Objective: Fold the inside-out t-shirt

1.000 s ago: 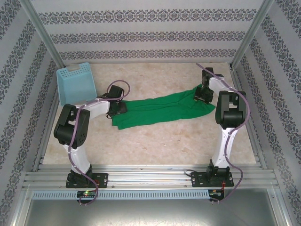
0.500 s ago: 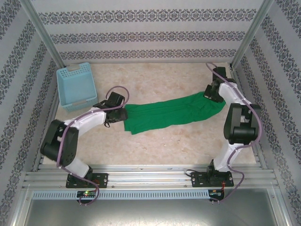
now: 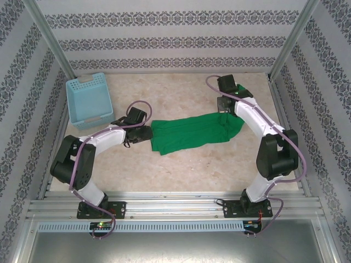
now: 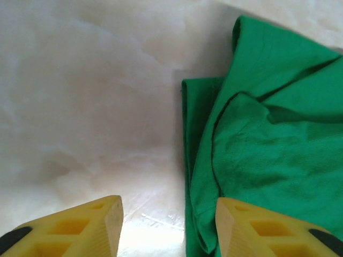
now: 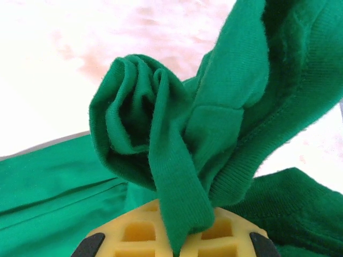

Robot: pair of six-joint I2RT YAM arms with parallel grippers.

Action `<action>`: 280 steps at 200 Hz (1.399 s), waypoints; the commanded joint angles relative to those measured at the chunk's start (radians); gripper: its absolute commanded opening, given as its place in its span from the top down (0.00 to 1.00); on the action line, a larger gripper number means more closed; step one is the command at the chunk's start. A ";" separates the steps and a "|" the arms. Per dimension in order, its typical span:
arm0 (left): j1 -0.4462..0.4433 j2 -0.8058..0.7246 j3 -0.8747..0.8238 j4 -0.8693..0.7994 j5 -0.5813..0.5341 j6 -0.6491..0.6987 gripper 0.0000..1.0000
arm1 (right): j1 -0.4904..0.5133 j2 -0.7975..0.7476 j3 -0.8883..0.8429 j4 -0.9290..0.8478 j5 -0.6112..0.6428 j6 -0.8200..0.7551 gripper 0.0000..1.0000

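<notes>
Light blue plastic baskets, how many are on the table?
1. The light blue plastic lattice basket sits at the far left corner, apart from the bright green cloth t-shirt.

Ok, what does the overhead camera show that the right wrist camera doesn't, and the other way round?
Overhead: the light blue plastic lattice basket at the table's far left, and the left gripper and right gripper at opposite ends of the stretched-out shirt. Right wrist: a close look at a bunched fold with a stitched hem, pinched in the shut yellow fingers. Both: the bright green cloth t-shirt on the pale marbled tabletop.
</notes>
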 commanded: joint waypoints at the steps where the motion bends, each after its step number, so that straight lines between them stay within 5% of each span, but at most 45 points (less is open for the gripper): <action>1: -0.010 0.024 -0.027 0.097 0.051 -0.033 0.54 | 0.097 -0.053 0.040 -0.056 -0.053 0.058 1.00; 54: -0.016 0.071 -0.098 0.242 0.128 -0.068 0.62 | 0.296 0.027 0.099 -0.035 -0.246 0.295 1.00; 105: -0.033 0.106 -0.147 0.353 0.187 -0.103 0.72 | 0.423 0.126 0.118 0.064 -0.299 0.452 1.00; 280: -0.048 0.083 -0.205 0.402 0.204 -0.103 0.88 | 0.520 0.365 0.320 0.097 -0.376 0.614 0.96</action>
